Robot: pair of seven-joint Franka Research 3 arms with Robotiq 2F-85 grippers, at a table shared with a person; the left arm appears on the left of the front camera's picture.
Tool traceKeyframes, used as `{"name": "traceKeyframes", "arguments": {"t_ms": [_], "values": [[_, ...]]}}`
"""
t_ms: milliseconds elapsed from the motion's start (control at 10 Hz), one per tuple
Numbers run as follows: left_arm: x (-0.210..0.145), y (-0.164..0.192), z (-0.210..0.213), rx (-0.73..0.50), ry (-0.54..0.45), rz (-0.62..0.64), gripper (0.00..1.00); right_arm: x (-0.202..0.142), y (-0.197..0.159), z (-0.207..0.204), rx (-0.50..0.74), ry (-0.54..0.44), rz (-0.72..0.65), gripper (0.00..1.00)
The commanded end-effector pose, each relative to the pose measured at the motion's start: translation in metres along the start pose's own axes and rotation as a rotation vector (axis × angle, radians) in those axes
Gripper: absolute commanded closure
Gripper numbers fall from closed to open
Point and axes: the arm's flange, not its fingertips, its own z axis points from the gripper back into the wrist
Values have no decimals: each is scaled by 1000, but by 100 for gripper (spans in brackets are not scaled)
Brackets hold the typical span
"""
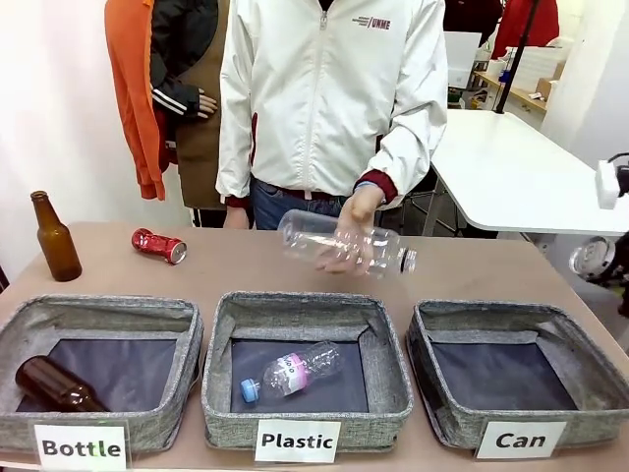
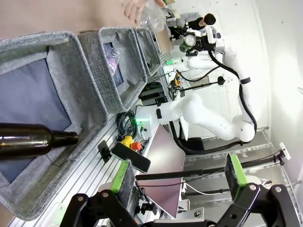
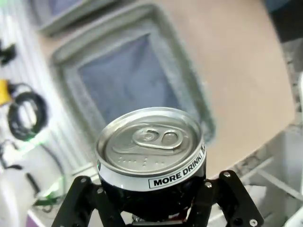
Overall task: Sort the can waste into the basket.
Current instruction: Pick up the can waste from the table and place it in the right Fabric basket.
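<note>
The black can (image 3: 150, 156) with a silver top sits between the fingers of my right gripper (image 3: 151, 201), which is shut on it. Its silver top (image 1: 592, 256) shows at the table's right edge, held by the right gripper (image 1: 607, 264) beside and above the grey "Can" basket (image 1: 488, 315). In the right wrist view that basket (image 3: 187, 92) lies below the can, its dark lining bare. The red dented can (image 1: 158, 245) lies on its side at the far left of the table. My left gripper (image 2: 180, 177) stands open off the table's near edge, holding nothing.
A person's hand holds a clear plastic bottle (image 1: 344, 241) over the table's middle. The "Plastic" bin (image 1: 295, 305) holds another clear bottle. The "Bottle" bin (image 1: 98, 310) holds a brown bottle (image 2: 33, 140). A second brown bottle (image 1: 55, 239) stands at the far left.
</note>
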Motion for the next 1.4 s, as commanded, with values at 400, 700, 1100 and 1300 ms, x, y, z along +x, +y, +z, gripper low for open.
{"name": "traceKeyframes", "arguments": {"t_ms": [400,700,1100,1300], "values": [[-2,-3,1,-7,4,15,0,26,-1,-57,69,106,166,100],[-2,-3,1,-7,4,15,0,28,-5,-55,77,110,199,100],[-2,-3,1,-7,4,15,0,31,-9,-56,105,107,213,0],[-2,-3,1,-7,4,15,0,31,-8,-57,106,99,209,0]]}}
